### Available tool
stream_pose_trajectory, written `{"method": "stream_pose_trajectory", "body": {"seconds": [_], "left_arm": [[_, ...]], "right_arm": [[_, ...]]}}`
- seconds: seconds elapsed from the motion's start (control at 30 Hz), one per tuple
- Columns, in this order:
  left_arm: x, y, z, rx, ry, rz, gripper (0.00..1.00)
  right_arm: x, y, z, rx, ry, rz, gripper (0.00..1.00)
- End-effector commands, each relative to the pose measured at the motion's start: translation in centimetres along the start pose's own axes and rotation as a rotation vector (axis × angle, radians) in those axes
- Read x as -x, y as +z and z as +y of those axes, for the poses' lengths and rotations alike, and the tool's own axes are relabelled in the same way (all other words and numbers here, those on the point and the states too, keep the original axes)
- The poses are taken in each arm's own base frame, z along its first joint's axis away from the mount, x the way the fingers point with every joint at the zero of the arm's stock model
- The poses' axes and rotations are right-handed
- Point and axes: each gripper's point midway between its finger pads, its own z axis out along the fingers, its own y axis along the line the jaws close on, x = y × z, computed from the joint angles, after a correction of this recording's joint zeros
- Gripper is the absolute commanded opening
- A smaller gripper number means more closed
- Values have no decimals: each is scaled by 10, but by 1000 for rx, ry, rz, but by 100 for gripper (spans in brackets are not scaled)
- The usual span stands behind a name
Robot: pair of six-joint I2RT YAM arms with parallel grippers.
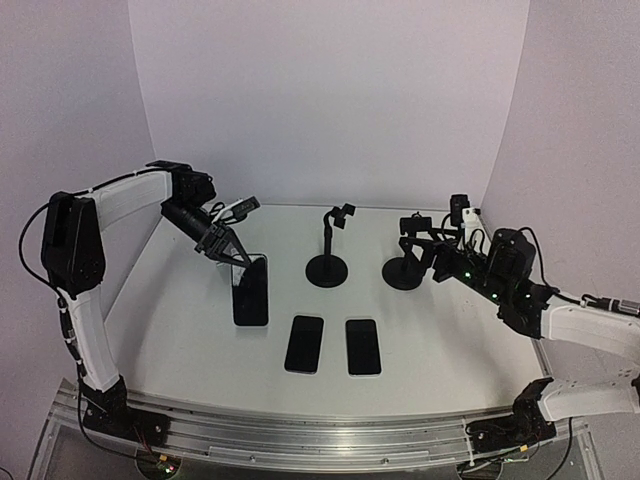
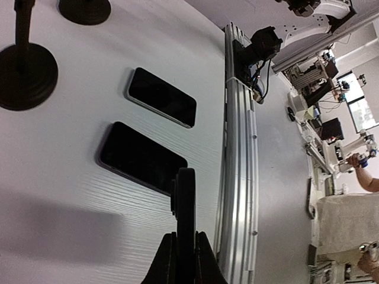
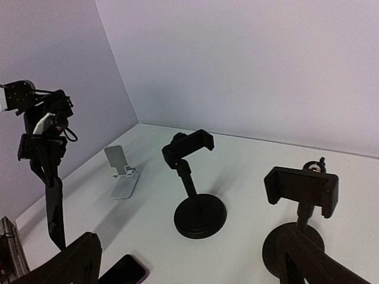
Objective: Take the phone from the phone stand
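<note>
- Phone: a dark slab standing upright on its short edge at the left of the table, at 9 o'clock from the middle black stand in the top view.
- Its top edge is pinched by the left gripper, which reaches down to it from 10 o'clock. The left wrist view shows the thin edge of the phone clamped between the two fingers.
- I cannot tell whether its lower edge touches the table or hangs just above it.
- Phone stand: a small silver folding stand, seen only from the right wrist. It sits on the table at 2 o'clock from the held phone in that view, clearly apart from it. In the top view the upright phone hides it.
- Right gripper: jaws spread wide and grasping nothing, just beside the right black stand on its 3 o'clock side. The right wrist view shows both fingers far apart at the bottom of the frame.
- Left flat phone and right flat phone lie face up side by side, apart from each other, at 6 o'clock from the middle black stand.
- Both black stands have round bases, upright stems and clamp heads. The right black stand is at 3 o'clock from the middle black stand.
</note>
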Motion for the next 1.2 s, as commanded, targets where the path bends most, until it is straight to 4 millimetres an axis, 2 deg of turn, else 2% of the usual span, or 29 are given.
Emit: {"method": "stream_pose_trajectory", "body": {"seconds": [0.0, 0.03, 0.07, 0.13, 0.27, 0.47, 0.67, 0.87, 1.03, 1.17], "left_arm": [[4, 4, -30, -68, -139, -53, 0], [2, 10, -27, -71, -163, -48, 0], [1, 11, -26, -72, -165, -44, 0], [-10, 24, -20, -90, -194, 4, 0], [-36, 43, 4, -89, -258, 97, 0], [-54, 55, 19, -119, -282, 148, 0], [-58, 64, 41, -102, -297, 163, 0], [-86, 79, 53, -142, -345, 218, 0], [-84, 81, 58, -140, -320, 206, 0], [-93, 81, 68, -128, -336, 215, 0]], "right_arm": [[16, 1, 31, 70, -10, 6, 98], [14, 2, 43, 98, -7, 21, 98], [13, 2, 45, 104, -6, 26, 98], [8, 2, 63, 154, 1, 54, 98], [-1, 0, 74, 177, 24, 77, 98], [-10, -4, 81, 191, 41, 95, 98], [-12, 0, 84, 182, 37, 102, 98], [-13, 3, 86, 183, 31, 105, 98], [-14, 3, 85, 180, 31, 108, 98], [-14, 4, 86, 181, 32, 110, 98]]}}
